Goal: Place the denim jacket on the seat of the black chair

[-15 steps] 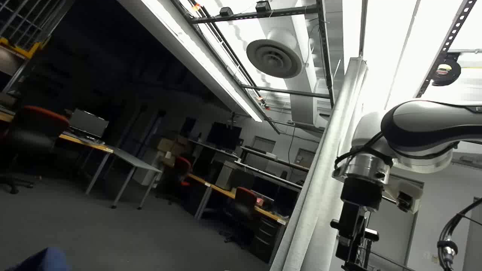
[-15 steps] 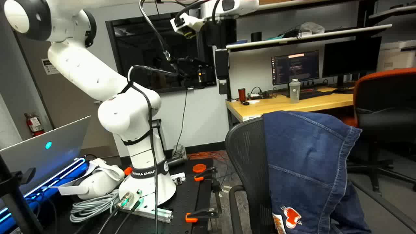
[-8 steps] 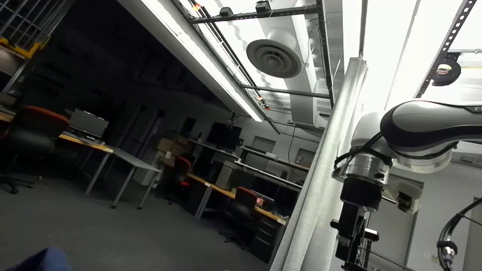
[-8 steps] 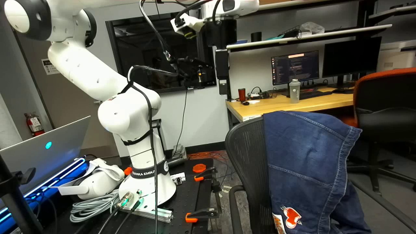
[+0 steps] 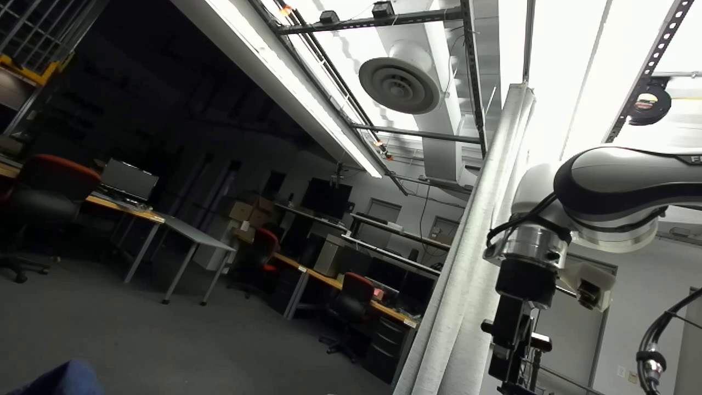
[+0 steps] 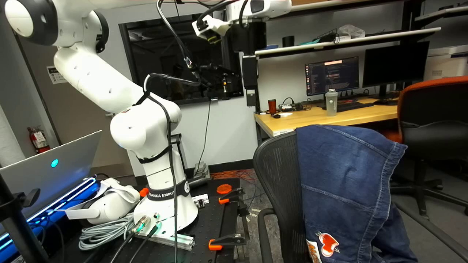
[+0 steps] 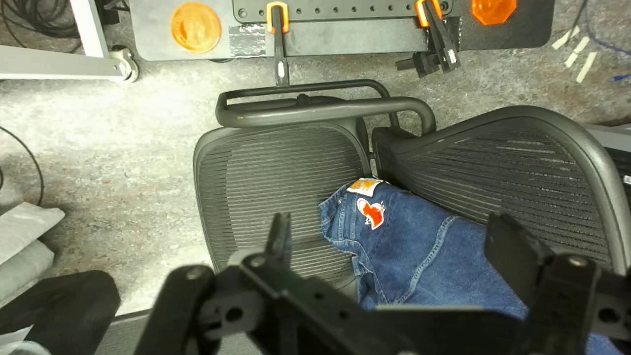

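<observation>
The denim jacket [image 6: 340, 182], dark blue with a red heart patch, hangs draped over the backrest of the black chair [image 6: 276, 175] in an exterior view. In the wrist view the jacket [image 7: 414, 246] hangs down the backrest, its patched end over the rear of the mesh seat [image 7: 276, 158]. I cannot tell whether that end touches the seat. My gripper [image 7: 397, 244] is open and empty, with the jacket seen between its fingers. In both exterior views the gripper [image 6: 251, 96] [image 5: 510, 365] points down, apart from the jacket and higher than the chair.
The chair's armrest [image 7: 315, 116] stands between the seat and the black robot table [image 7: 340, 39], which carries orange clamps [image 7: 279, 44]. A wooden desk [image 6: 351, 115] with monitors and a bottle [image 6: 331, 102] stands behind the chair. An orange-backed chair [image 6: 435, 120] is beside it.
</observation>
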